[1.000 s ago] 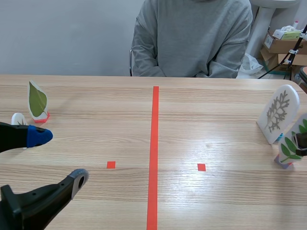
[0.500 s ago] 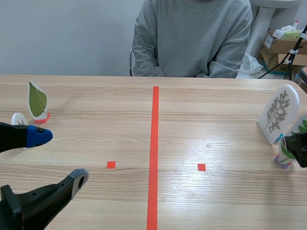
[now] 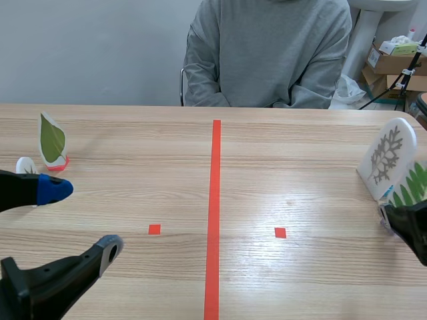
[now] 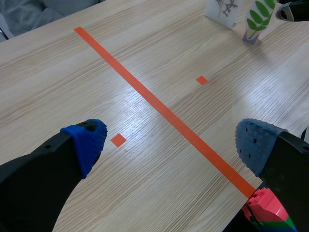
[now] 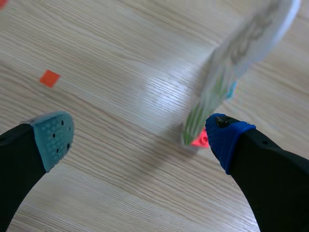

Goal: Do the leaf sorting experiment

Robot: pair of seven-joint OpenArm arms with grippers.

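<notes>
The right gripper (image 5: 140, 139), spread wide, is by the green leaf card (image 3: 409, 186) near the right edge of the table (image 3: 293, 167), backing away after letting go of it; the left gripper (image 4: 171, 142) hangs wide open.

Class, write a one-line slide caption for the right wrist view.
Right hand, open, just beside an upright green-leaf card on the wooden table.

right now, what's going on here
The right gripper is open beside the white card with green frond leaves, not gripping it. A white card with a grey branching leaf stands just beyond. The left gripper hovers open over the wooden table. A person in a grey sweatshirt sits opposite.
</notes>
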